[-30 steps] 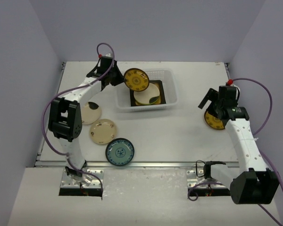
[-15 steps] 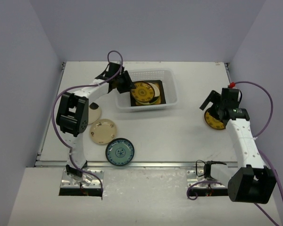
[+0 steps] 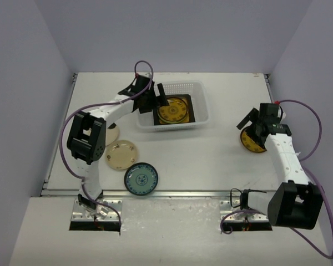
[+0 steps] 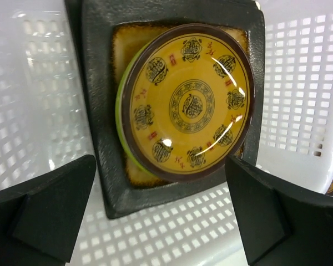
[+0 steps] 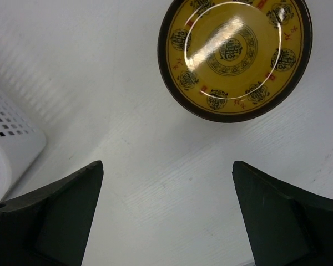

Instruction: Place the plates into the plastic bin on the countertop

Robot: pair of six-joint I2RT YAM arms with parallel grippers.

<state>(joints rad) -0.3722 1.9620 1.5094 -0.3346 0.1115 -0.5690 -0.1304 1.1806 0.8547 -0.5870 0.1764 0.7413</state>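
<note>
From top, I see left gripper [image 3: 157,100] spread wide, empty, over bin [image 3: 172,127]; right gripper [image 3: 250,119] wide above yellow plate [image 3: 250,143] on countertop [image 3: 211,160]. Left wrist: binned plate [image 4: 188,102] tops stack [image 4: 100,83] inside bin. Right wrist: fingers [image 5: 55,216] clear of yellow plate.

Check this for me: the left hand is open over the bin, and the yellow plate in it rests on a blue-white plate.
Not quite. The yellow plate rests on a lime green plate, not a blue-white one; the left wrist view shows the green rim under it. The left hand is open over the bin.
</note>
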